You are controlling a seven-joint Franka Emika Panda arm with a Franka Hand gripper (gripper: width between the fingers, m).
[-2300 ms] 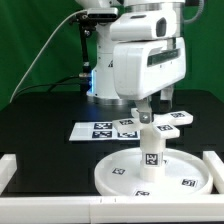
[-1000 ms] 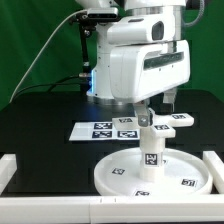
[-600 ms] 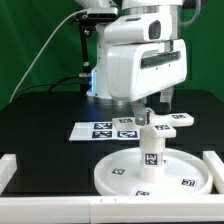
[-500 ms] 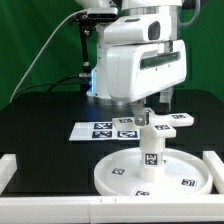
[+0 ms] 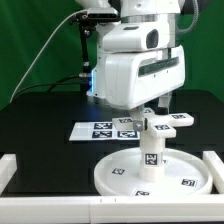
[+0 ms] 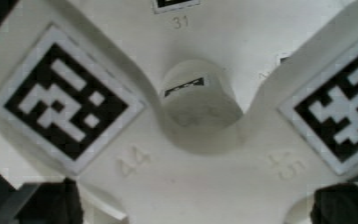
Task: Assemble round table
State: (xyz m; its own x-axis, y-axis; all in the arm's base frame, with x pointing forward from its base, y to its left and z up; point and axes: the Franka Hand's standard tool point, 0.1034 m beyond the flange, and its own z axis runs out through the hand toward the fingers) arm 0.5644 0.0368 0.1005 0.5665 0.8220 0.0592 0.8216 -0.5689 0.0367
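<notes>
Our main worry is the cross piece (image 5: 163, 121): it sits on top of the post (image 5: 150, 145), and we cannot tell whether it is fully seated. If it only rests there, a brush from the pincer (image 5: 152, 108) as the arm moves could tip it or knock it off, and a sideways nudge might also tilt the post on the round disc (image 5: 185, 181).

The disc lies near the front of the black desk (image 5: 40, 120), right of centre in the exterior view, with the post upright at its middle. The marker board (image 5: 100, 129) lies just behind it. The pincer is down around the hub of the cross piece, its jaws spread wide and gripping nothing. In the wrist view the hub (image 6: 197, 95) fills the picture.
</notes>
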